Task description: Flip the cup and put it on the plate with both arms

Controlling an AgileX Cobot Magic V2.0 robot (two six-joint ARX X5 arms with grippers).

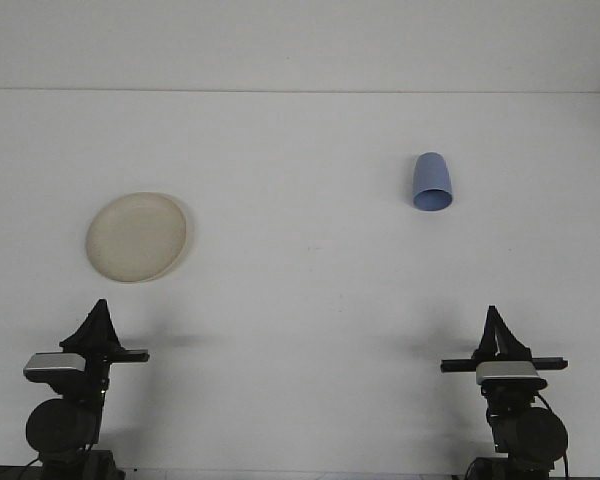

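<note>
A blue cup (431,182) lies on the white table at the right, its rounded narrow end pointing away and its wide end facing me. A round cream plate (137,236) rests flat at the left with nothing on it. My left gripper (100,306) sits low at the front left, below the plate and well short of it, its fingers together in a point. My right gripper (493,313) is at the front right, nearer than the cup and slightly to its right, also shut and holding nothing.
The white table (300,270) runs back to a far edge near the top, with a pale wall behind it. Black wrist camera housings sit at the bottom corners, below each gripper.
</note>
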